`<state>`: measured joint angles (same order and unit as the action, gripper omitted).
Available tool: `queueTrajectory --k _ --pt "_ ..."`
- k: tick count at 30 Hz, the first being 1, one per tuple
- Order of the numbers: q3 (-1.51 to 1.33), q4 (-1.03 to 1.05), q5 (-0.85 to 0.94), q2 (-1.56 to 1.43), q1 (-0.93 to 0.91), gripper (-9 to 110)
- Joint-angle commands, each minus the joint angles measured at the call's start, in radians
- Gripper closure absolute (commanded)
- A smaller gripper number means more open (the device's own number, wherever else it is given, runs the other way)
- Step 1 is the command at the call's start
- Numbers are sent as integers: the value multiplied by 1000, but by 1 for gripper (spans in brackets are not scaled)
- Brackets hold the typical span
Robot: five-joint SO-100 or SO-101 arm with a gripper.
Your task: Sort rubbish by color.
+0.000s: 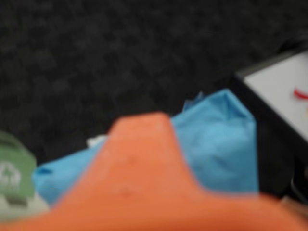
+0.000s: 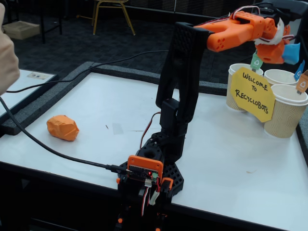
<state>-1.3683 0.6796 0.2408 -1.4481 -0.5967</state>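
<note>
Light blue paper wad (image 2: 290, 52) is being held clamped in the gripper (image 2: 281, 52), raised over the paper cups (image 2: 288, 109) at the table's (image 2: 96, 110) far right in the fixed view. Delivery step appears underway; next comes alignment over the matching cup, then release. Its long axis cannot be told. The orange wad (image 2: 62, 127) is lying well apart, awaiting collection.

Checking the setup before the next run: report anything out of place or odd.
Nothing looks spilled or damaged. The orange wad lies alone on the white table, unsorted. The claw holds the blue wad above the paper cups, which stand upright.
</note>
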Motion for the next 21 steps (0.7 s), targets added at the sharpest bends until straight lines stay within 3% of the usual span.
queueTrajectory --k 1,21 --pt "60 -84 -5 -41 -31 89" --pt "-103 -103 -6 -44 -25 83"
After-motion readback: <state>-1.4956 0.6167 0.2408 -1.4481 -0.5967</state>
